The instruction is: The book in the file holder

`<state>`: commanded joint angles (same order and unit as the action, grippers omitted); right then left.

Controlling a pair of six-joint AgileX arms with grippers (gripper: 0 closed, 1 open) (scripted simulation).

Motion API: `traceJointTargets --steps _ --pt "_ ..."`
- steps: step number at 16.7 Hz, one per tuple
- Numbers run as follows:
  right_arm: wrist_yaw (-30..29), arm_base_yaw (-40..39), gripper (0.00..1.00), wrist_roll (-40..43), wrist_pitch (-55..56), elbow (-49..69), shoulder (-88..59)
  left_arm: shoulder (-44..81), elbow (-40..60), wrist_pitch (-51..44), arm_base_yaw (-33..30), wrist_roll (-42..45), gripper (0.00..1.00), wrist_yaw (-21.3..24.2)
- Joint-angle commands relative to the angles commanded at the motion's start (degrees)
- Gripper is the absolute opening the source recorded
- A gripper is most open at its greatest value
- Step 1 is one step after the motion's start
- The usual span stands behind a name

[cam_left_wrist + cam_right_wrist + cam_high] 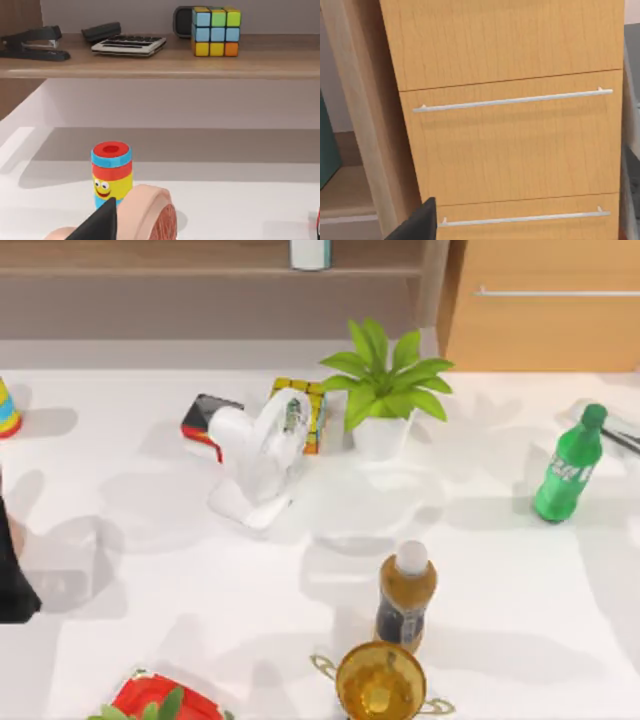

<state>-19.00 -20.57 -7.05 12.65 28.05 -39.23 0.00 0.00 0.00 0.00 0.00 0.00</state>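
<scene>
The red-and-black book [203, 420] was pictured lying on the white bench [500, 580], just beside a rounded white object. The left hand [102, 226] was parked at the bench's left edge and the right hand [420, 222] was turned toward a wooden cabinet [510, 145]. How far either was open could not be told.

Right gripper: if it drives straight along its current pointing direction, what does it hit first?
Most likely the wooden drawer cabinet: the right wrist view faces its drawer fronts, and a dark fingertip points toward them. Nothing stands in between, though depth is unclear.
</scene>
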Motion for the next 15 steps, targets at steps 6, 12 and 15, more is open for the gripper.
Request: traceJointTargets --steps 6,12,15 --pt "-12.7 -12.5 1.0 -1.1 9.5 27.5 -44.8 0.0 0.0 0.0 0.0 0.0 1.0 0.0" --pt "-20.5 -19.1 1.0 2.8 16.6 55.8 -80.2 0.0 0.0 0.0 0.0 0.0 1.0 0.0" --pt "-22.8 -20.3 1.0 5.3 19.0 66.5 -90.2 0.0 0.0 0.0 0.0 0.0 1.0 0.0"
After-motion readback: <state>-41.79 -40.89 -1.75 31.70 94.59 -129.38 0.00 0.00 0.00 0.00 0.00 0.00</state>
